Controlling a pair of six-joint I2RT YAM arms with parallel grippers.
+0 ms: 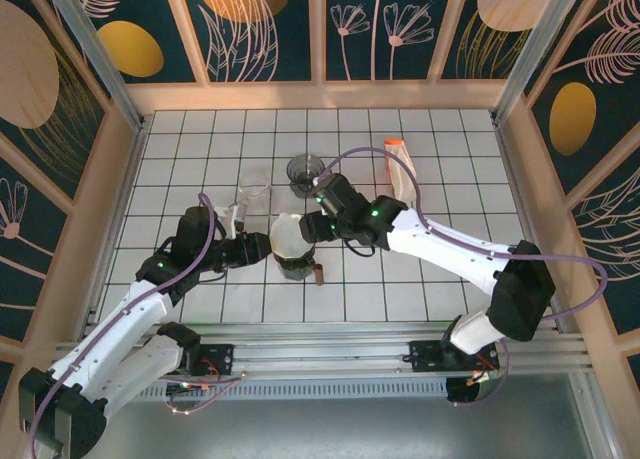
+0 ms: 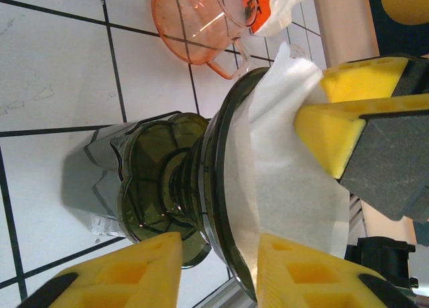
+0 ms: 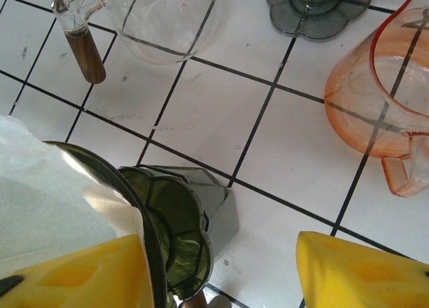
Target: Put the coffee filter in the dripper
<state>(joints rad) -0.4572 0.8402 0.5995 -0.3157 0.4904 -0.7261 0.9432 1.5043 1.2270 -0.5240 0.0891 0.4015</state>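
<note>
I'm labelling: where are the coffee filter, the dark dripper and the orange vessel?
coffee filter (image 2: 288, 194), left wrist view, its white paper wall.
dark dripper (image 2: 153, 180), left wrist view, its scalloped base.
orange vessel (image 3: 372, 100), right wrist view, its side wall.

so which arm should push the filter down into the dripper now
Probably right: the right gripper is open with one finger against the filter inside the dripper, while the left gripper is partly open around the dripper's rim.

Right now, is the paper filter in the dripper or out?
In: the white filter lines the inside of the dripper, behind its dark rim, with its top edge poking out past that rim.
</note>
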